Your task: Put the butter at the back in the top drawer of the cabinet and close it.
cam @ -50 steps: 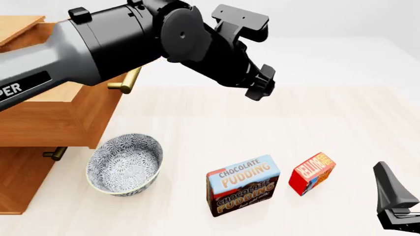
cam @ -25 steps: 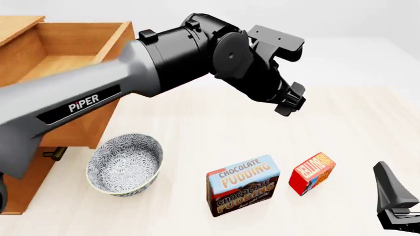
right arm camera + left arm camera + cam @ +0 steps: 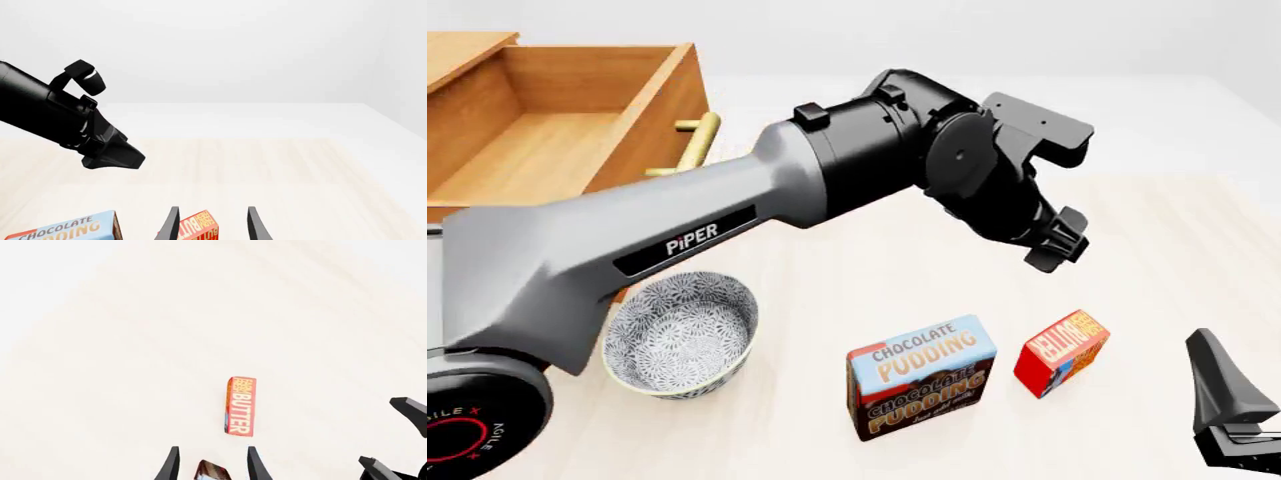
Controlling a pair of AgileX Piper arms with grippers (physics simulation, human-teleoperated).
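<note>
The butter point(image 3: 1062, 352), a small red box, stands on the table right of the pudding box; it also shows in the left wrist view point(image 3: 241, 406) and the right wrist view point(image 3: 200, 227). My left gripper point(image 3: 1054, 243) hangs above and behind it, open and empty point(image 3: 213, 467). The top drawer point(image 3: 561, 130) of the cabinet point(image 3: 461, 50) is pulled open at the far left, its brass handle point(image 3: 694, 140) facing right, with nothing inside. My right gripper point(image 3: 1232, 415) rests low at the right edge, open point(image 3: 212, 227), clear of the butter.
A blue-and-brown Chocolate Pudding box point(image 3: 921, 378) stands just left of the butter. A patterned grey bowl point(image 3: 681, 335) sits in front of the cabinet. The left arm's long body point(image 3: 694, 240) crosses from the lower left over the bowl area.
My left arm has swung right and down, away from the drawer front toward the butter, uncovering the open drawer. The right arm, butter and pudding box have not moved.
</note>
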